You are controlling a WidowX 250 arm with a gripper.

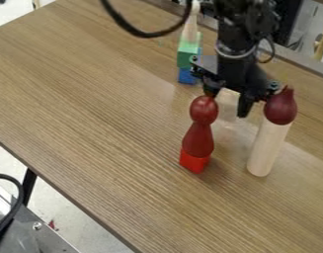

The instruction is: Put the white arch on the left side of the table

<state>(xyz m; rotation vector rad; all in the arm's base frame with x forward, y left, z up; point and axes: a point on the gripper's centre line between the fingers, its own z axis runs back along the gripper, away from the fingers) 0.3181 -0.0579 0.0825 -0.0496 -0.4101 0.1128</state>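
Risking a toppled red stack (198, 140) if swung low toward nine o'clock, the hand (228, 105) hangs, its grip impossible to tell.

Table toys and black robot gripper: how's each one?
Dark red ball-topped piece: upright on bright red block.
Dark red onion-shaped piece: atop pale wooden cylinder.
Green block: on blue block.
Pale wooden cone: atop green block.
Whitish piece: partly hidden, can't tell if held.
Black gripper: above table.
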